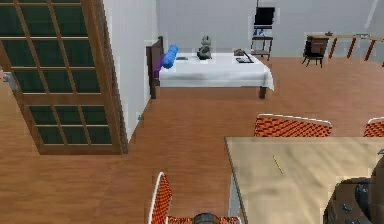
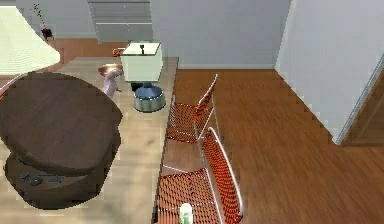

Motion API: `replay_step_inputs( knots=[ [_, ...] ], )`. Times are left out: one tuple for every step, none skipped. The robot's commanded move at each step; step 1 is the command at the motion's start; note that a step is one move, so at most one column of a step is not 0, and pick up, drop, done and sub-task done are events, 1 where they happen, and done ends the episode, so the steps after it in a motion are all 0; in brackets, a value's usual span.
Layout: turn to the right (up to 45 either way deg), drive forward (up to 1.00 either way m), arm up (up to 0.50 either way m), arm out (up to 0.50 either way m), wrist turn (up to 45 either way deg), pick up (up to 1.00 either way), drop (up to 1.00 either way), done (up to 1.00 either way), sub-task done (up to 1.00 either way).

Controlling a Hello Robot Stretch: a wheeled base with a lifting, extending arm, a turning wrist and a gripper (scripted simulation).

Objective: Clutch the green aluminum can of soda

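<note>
A small pale green, upright thing stands at the arm side view's bottom edge, by the seat of the nearer orange mesh chair. It is too small to tell whether it is a can. Left of it runs a long wooden table. The same table fills the forward view's lower right.
On the table are a big dark brown rounded object, a white box and a bluish metal pot. A second orange chair stands beside it. Ahead are a glass-paned wooden door, a white bed and open wood floor.
</note>
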Motion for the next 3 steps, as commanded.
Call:
replay_step_inputs(
  knots=[
    [0.0, 0.00, 0.48, 0.00, 0.0, 0.00, 0.00, 0.00, 0.00],
    [0.0, 0.00, 0.00, 0.22, 0.0, 0.00, 0.00, 0.00, 0.00],
    [0.0, 0.00, 0.00, 0.00, 45.0, 0.00, 0.00, 0.00, 0.00]
  ],
)
